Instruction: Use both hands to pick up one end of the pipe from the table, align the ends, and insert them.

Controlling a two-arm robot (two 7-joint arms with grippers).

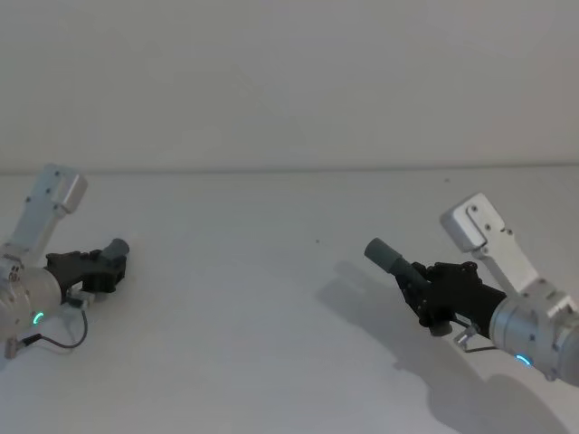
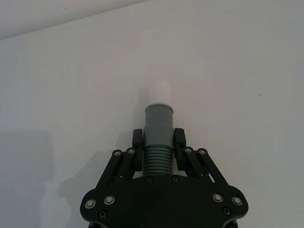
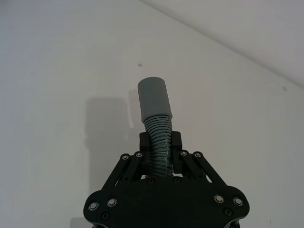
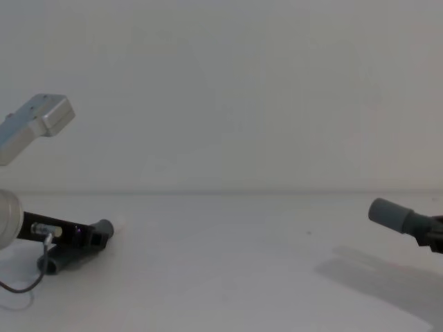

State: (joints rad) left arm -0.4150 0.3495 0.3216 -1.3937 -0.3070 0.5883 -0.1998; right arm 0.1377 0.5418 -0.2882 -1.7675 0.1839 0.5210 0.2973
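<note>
- Left gripper clamps the white-tipped pipe piece, white tip poking out past its fingers.
- Right gripper grips the socket-ended pipe piece, grey socket jutting ahead, well apart from the left gripper.

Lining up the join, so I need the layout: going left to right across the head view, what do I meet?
Left end effector → white-tipped pipe piece it grips → wide-socket pipe piece → right end effector gripping it.

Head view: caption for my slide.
Left hand grips the white-tipped pipe piece, right hand the socket piece, wide apart, not yet joined.
</note>
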